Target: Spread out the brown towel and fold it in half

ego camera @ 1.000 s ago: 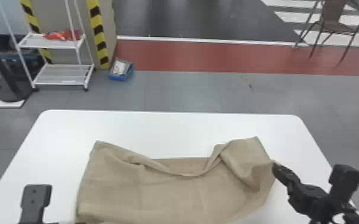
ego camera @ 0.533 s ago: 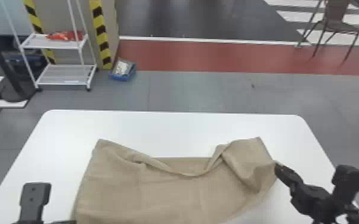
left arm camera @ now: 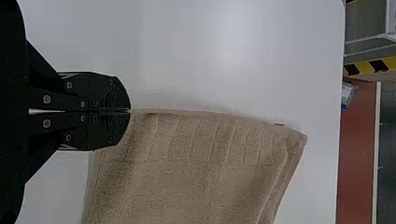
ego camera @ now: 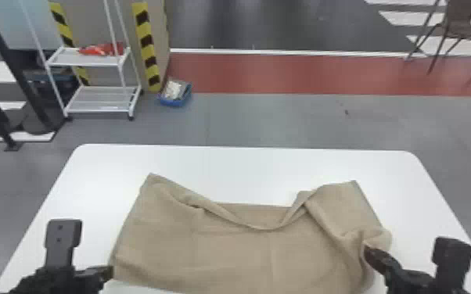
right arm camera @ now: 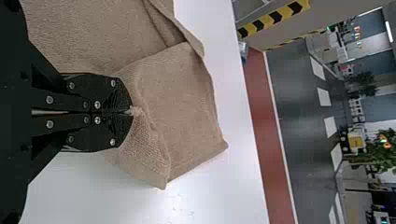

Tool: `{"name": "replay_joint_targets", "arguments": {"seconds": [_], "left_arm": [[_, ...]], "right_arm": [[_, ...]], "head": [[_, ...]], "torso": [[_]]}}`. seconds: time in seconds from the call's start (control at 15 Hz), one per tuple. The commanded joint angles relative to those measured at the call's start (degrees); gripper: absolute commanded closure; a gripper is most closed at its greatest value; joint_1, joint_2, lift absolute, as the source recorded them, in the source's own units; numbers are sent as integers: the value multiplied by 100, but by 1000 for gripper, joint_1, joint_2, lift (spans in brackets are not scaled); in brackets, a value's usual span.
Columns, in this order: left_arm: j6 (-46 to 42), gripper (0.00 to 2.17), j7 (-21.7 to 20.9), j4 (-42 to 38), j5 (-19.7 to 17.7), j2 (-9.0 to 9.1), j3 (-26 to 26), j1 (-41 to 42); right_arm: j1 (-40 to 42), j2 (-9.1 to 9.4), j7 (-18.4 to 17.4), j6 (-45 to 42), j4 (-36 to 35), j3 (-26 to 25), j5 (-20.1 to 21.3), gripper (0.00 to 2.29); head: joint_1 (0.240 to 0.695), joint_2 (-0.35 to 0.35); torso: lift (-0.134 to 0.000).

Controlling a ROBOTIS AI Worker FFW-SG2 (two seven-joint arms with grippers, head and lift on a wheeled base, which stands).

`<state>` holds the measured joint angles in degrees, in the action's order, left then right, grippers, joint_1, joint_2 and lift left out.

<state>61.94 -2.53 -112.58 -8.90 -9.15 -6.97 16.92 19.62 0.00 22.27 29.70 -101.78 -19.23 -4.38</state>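
Note:
The brown towel (ego camera: pixel 227 250) lies wide across the near part of the white table, its far edge sagging in the middle with loose folds toward both far corners. At its near left corner is my left gripper (ego camera: pixel 110 271); in the left wrist view the left gripper (left arm camera: pixel 130 110) is shut on the towel's edge. My right gripper (ego camera: pixel 367 252) is at the towel's right side, where the cloth bunches up. Seen from the right wrist, the right gripper (right arm camera: pixel 132 111) is shut with a pinch of the towel (right arm camera: pixel 180 98) between its tips.
The white table (ego camera: pixel 246 164) extends beyond the towel on its far side, left and right. Past it on the floor are a white rack (ego camera: pixel 101 99), a blue bin (ego camera: pixel 175 94) and, at the far right, a chair (ego camera: pixel 461 35).
The right gripper has shifted slightly left with its pinch of towel, and the cloth beside it bulges more. The left gripper has moved slightly, showing a little more of itself.

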Motion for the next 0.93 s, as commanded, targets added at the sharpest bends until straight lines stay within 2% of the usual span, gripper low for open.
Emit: {"name": "replay_joint_targets", "arguments": {"seconds": [0.0,0.07,0.13,0.2,0.47,0.73,0.87], "left_arm": [[-46,1683,-1,26,12,1,37,-57],[-46,1683,-1,26,12,1,37,-57],[-46,1683,-1,17,12,1,37,-57],[-46,1683,-10,17,12,1,37,-49],[-63,1683,-10,-36,12,1,55,13],[-81,1683,-10,-62,12,1,99,75],[-81,1683,-10,-71,12,1,108,92]], "right_arm": [[103,5,-65,401,-87,-11,113,1133],[182,5,-127,383,-149,-19,148,532],[270,5,-188,383,-237,-46,201,93],[349,5,-197,436,-333,-116,201,-1],[675,5,-153,612,-773,-345,236,134],[683,5,-100,577,-685,-512,412,201],[683,5,-109,172,-623,-661,386,211]], "head": [[695,-28],[695,-30],[695,-34],[695,-41],[695,-79],[695,-113],[695,-137]], "torso": [[0],[0],[0],[0],[0],[0],[0]]}}
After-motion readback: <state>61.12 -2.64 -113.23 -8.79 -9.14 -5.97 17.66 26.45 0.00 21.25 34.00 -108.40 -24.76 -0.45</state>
